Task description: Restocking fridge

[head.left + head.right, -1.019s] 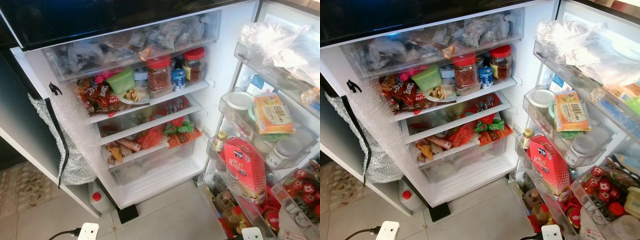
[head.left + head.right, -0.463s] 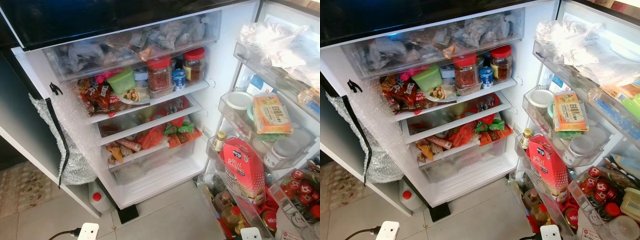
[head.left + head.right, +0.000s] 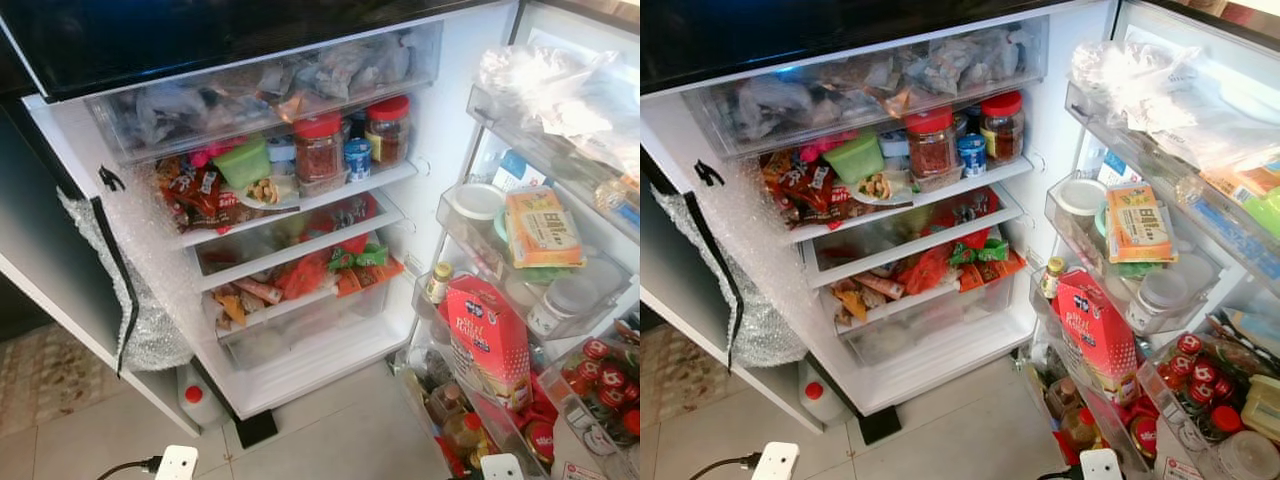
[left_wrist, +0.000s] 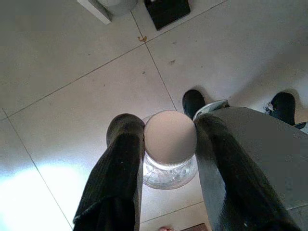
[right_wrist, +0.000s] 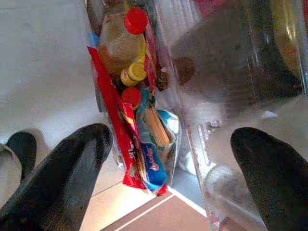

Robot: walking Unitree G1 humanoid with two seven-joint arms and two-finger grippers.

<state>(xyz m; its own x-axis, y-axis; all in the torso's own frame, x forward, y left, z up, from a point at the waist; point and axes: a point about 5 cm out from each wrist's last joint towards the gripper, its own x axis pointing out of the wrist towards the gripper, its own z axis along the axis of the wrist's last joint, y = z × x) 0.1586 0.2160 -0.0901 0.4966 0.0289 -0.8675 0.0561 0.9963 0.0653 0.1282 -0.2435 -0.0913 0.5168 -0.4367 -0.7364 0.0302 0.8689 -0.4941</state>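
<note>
From the head camera an open fridge (image 3: 440, 130) is seen, its shelves packed: two red-lidded jars (image 3: 320, 150) are set at twelve o'clock on the top shelf, and a red carton (image 3: 490, 340) is lodged in the door rack at four o'clock. In the left wrist view, a clear jar with a pale round lid (image 4: 170, 137) is pinched between the fingers of the left gripper (image 4: 166, 144) over the tiled floor (image 4: 72, 96). In the right wrist view, the right gripper (image 5: 171, 149) is held spread wide above the lowest door rack, where a red-capped bottle (image 5: 120, 41) is seen at eleven o'clock.
</note>
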